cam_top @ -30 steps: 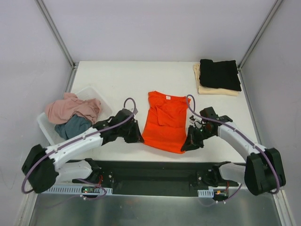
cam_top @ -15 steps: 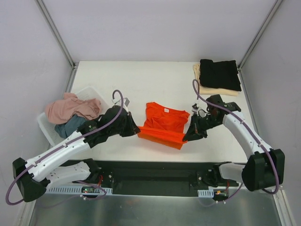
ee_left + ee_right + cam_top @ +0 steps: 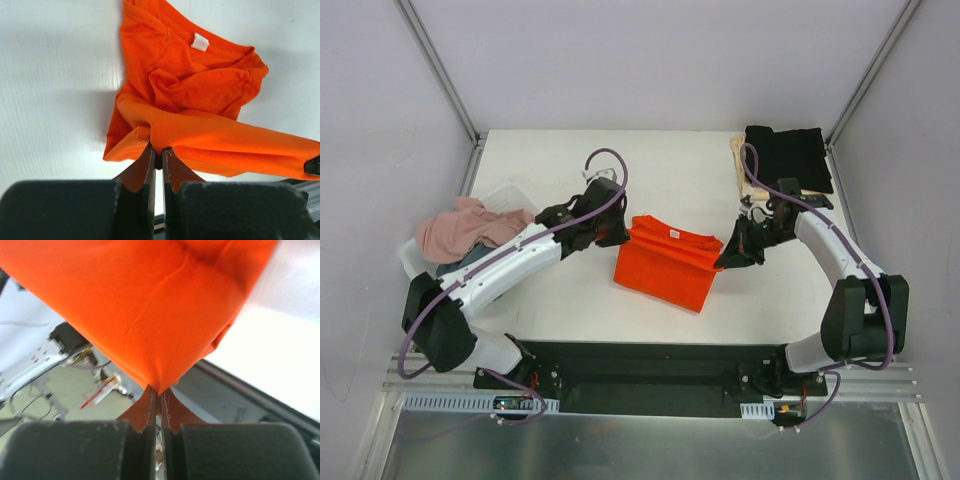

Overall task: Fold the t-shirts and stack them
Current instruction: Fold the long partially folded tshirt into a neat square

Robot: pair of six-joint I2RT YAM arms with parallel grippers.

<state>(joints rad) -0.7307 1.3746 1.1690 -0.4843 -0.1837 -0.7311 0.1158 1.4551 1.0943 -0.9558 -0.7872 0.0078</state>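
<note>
One camera looks down from high above the white table (image 3: 570, 160). Both wrist cameras sit very close; all three see the bright orange-red cloth shirt (image 3: 665, 268).

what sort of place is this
Probably a robot lab cell: bare white table between blank panels, left arm and right arm bolted to a rail, t-shirts piled in a plastic tub.
</note>
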